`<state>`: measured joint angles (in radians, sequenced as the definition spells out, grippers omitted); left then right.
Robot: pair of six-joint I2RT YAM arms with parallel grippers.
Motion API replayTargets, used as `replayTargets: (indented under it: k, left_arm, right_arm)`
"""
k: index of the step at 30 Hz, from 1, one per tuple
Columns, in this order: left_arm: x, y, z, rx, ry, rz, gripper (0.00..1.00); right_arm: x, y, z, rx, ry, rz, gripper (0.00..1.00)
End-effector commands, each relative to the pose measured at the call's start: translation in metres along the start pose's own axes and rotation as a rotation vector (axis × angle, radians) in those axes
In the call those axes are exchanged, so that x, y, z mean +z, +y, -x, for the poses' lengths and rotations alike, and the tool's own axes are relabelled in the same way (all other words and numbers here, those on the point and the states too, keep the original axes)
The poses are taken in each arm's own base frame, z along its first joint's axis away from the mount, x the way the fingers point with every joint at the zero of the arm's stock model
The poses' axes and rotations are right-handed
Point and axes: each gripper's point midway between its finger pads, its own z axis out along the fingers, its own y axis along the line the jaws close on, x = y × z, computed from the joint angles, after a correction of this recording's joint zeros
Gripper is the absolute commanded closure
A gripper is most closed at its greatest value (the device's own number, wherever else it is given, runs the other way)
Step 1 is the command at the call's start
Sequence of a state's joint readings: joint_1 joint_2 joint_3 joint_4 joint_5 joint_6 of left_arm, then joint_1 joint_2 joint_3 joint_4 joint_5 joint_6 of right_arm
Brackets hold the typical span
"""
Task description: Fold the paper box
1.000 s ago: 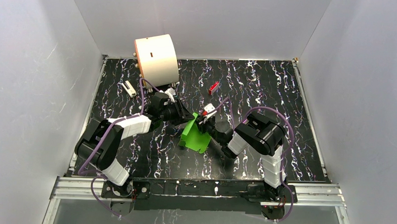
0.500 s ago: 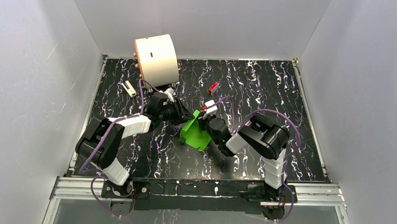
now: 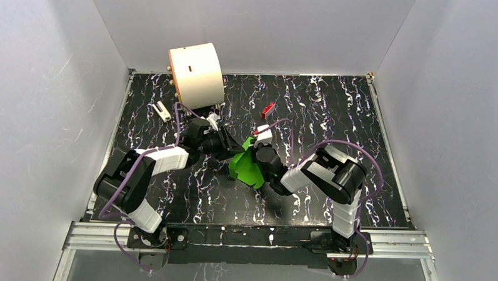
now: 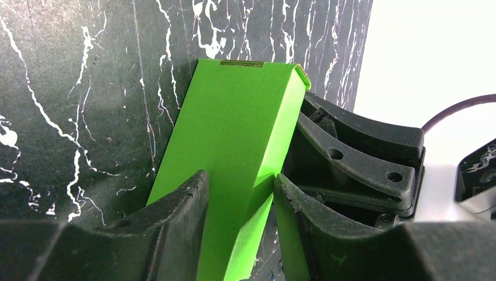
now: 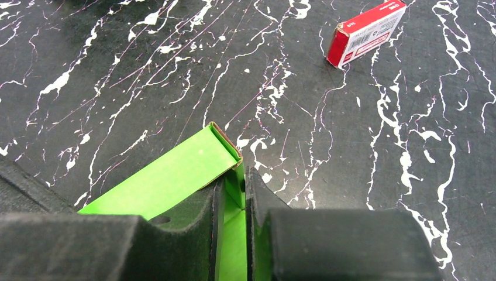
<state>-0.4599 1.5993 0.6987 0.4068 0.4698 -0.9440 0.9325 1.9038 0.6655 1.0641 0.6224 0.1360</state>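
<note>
The bright green paper box (image 3: 245,170) stands partly folded at the middle of the table, held between both arms. My left gripper (image 3: 234,149) reaches it from the left. In the left wrist view a long green panel (image 4: 234,134) runs between the left gripper's (image 4: 238,196) jaws, and the right fingertip (image 4: 283,190) presses on its creased edge. My right gripper (image 3: 254,158) comes in from the right. In the right wrist view the right gripper's (image 5: 234,196) jaws pinch a thin green flap, and the box's open end (image 5: 225,143) shows just ahead.
A small red block (image 3: 267,109) (image 5: 365,34) lies behind the box. A large cream cylinder (image 3: 195,75) stands at the back left, with a small white item (image 3: 163,111) near the left edge. White walls enclose the marbled table.
My right gripper has narrowed on a flap. The box has been squeezed narrower and more upright. The left arm has barely moved.
</note>
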Motion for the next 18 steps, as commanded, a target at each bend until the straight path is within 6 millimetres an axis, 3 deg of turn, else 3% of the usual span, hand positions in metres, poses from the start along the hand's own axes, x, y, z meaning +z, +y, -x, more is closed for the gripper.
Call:
replayTargets:
  k: [1,7,18]
  left_arm:
    - [-0.012,-0.003,-0.025,-0.007,0.098,0.005,0.58]
    - [-0.008,0.007,-0.024,0.002,0.092,0.045,0.56]
    - [-0.004,0.011,-0.023,0.004,0.098,0.058,0.56]
  right_arm:
    - [0.004,-0.008,0.016,0.061,-0.043,-0.055,0.87]
    - [-0.001,0.024,0.03,0.049,-0.113,0.15,0.81]
    - [-0.012,0.027,0.048,0.125,-0.209,0.236,0.77]
